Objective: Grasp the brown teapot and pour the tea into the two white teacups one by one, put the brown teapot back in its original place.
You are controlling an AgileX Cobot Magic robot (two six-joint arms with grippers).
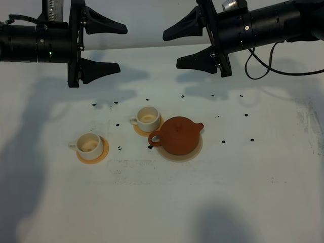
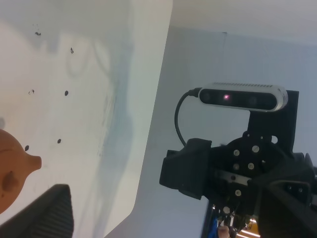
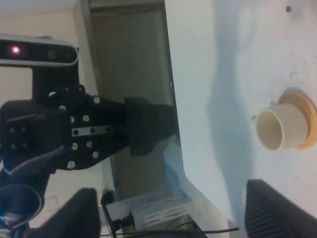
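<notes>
Brown teapot [image 1: 177,135], lidded: seated on beige disc [image 1: 195,152] on worktop [image 1: 228,197]; one white teacup [image 1: 148,117] just beside it, second teacup [image 1: 89,143] further left. Left fingers [image 1: 104,24] and right fingers [image 1: 185,28] are held wide apart, empty, raised

A white table [image 1: 243,192] fills the high view. Its matte top is scattered with small black specks [image 1: 223,141] and carries a faint grey scuff [image 1: 310,121] near its right edge. Soft, blurred shadows [image 1: 25,162] lie across the left side and the near edge. In the left wrist view the table's rounded corner [image 2: 130,213] meets a plain pale grey-blue surface [image 2: 208,54]. The right wrist view shows a cream wall [image 3: 39,25], a dull brown panel [image 3: 129,54] and a clear plastic box [image 3: 148,208] beyond the table's edge.
</notes>
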